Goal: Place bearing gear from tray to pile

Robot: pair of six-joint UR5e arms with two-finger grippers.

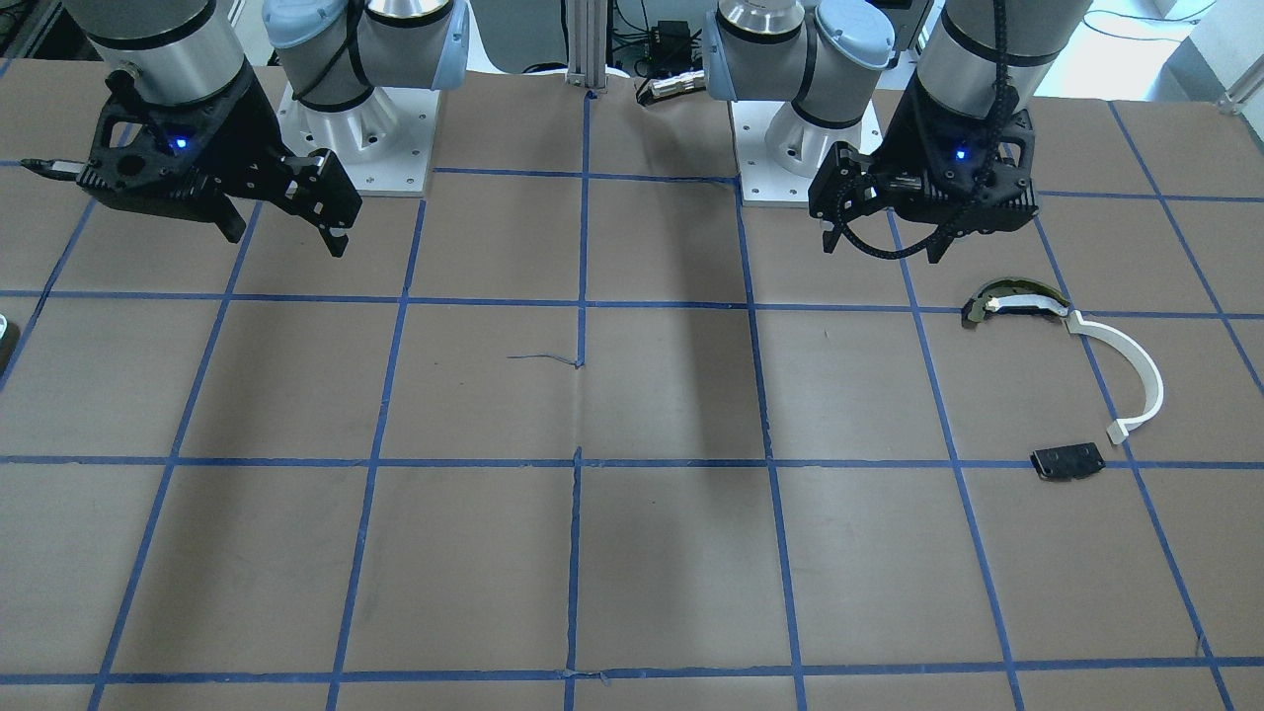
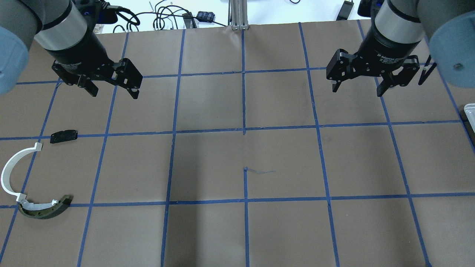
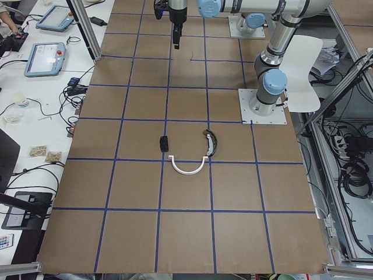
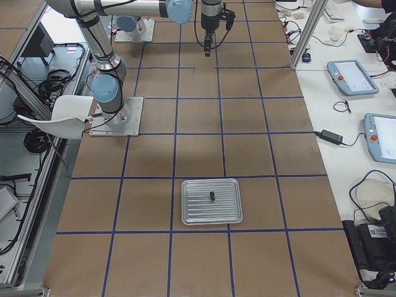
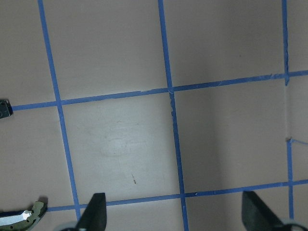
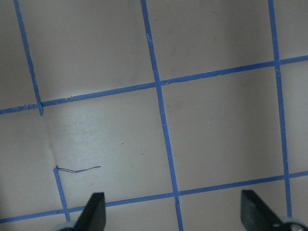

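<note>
The bearing gear (image 4: 211, 197) is a small dark part standing in the middle of the silver tray (image 4: 185, 210), seen only in the exterior right view. The pile lies on the robot's left: a curved white strip (image 2: 11, 174), a dark arc with cream top (image 2: 44, 209) and a black plate (image 2: 64, 136). It also shows in the front-facing view: the strip (image 1: 1126, 370), the arc (image 1: 1017, 301) and the plate (image 1: 1066, 461). My left gripper (image 2: 114, 92) hangs open and empty above the table, beyond the pile. My right gripper (image 2: 357, 91) is open and empty, far from the tray.
A corner of the tray (image 2: 470, 111) shows at the overhead view's right edge. The brown table has a blue tape grid. Cables and a post (image 2: 237, 15) stand at the far edge. Both arm bases (image 1: 360, 128) are bolted near the robot's side.
</note>
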